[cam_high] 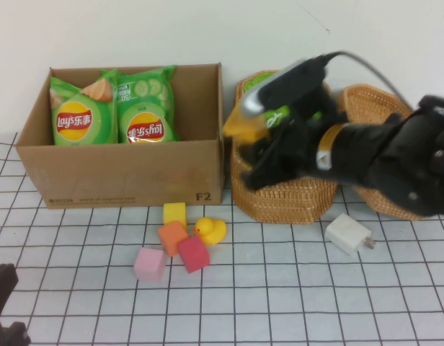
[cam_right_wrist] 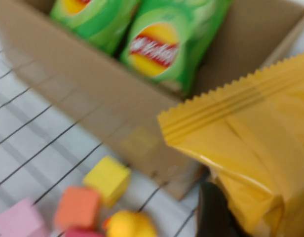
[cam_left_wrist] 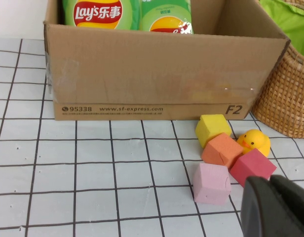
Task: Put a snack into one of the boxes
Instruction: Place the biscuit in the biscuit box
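Observation:
My right gripper [cam_high: 259, 138] is shut on a yellow snack bag [cam_high: 238, 124] and holds it in the air above the left wicker basket [cam_high: 280, 200], just right of the cardboard box [cam_high: 128, 174]. In the right wrist view the yellow snack bag [cam_right_wrist: 250, 143] fills the right side, with one dark finger [cam_right_wrist: 213, 212] pressed against it. The cardboard box [cam_right_wrist: 93, 98] holds two green chip bags [cam_high: 81, 112] [cam_high: 146, 108] leaning on its back wall. My left gripper [cam_high: 6, 306] is shut and empty, in the air above the near left edge of the table.
A yellow block [cam_high: 174, 213], orange block [cam_high: 172, 237], red block [cam_high: 194, 254], pink block [cam_high: 150, 264] and a rubber duck [cam_high: 210, 231] lie in front of the box. A white charger [cam_high: 348, 234] sits right of them. A second wicker basket [cam_high: 373, 101] stands behind my right arm.

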Controlling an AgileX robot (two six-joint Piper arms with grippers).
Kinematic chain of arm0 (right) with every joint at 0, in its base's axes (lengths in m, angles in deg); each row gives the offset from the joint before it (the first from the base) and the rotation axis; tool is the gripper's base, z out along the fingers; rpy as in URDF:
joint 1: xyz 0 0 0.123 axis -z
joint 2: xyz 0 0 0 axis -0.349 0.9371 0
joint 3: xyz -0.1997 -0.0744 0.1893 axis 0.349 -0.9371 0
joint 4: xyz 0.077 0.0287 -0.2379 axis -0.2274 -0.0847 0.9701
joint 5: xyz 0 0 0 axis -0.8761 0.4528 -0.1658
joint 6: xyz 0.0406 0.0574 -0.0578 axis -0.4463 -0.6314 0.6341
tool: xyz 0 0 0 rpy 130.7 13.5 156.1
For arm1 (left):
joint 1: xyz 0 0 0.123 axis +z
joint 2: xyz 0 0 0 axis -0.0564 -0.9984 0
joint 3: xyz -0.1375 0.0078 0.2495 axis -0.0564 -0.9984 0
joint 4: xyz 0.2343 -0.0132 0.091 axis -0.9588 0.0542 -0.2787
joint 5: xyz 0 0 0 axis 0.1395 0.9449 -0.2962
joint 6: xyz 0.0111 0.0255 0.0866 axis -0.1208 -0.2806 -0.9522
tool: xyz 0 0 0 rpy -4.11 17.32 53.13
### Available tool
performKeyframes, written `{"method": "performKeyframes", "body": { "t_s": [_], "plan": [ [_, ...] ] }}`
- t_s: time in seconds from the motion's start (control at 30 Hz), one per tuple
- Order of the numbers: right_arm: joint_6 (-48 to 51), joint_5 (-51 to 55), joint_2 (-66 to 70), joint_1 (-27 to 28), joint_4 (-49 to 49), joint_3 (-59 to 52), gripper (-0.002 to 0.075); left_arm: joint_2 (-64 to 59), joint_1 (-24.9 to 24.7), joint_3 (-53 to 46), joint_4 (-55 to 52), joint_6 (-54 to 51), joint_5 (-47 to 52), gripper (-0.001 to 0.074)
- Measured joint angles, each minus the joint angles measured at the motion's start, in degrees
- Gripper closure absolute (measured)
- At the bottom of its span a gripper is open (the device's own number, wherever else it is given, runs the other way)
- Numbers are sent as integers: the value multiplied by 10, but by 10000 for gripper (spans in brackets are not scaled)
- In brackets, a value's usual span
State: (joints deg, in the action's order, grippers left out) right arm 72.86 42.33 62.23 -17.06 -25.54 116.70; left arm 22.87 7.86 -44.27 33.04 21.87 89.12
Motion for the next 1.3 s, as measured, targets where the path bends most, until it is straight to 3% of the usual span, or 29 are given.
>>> {"method": "performKeyframes", "body": {
  "t_s": [0.27,0.57,0.77,1.03,1.17,1.3],
  "plan": [
    [0,-120,30,85,1,-3,344,0,0,0,0,0,0,736],
    [-1,-188,98,104,-29,-3,340,0,0,0,0,0,0,736],
    [-1,-190,159,112,-61,28,189,0,0,0,0,0,0,736],
    [16,-174,179,121,-90,62,155,0,0,0,0,0,6,736],
    [29,-119,153,121,-59,63,198,6,0,0,10,-14,8,736],
    [35,-23,97,119,-19,63,372,38,0,0,24,-50,8,736]
  ]
}}
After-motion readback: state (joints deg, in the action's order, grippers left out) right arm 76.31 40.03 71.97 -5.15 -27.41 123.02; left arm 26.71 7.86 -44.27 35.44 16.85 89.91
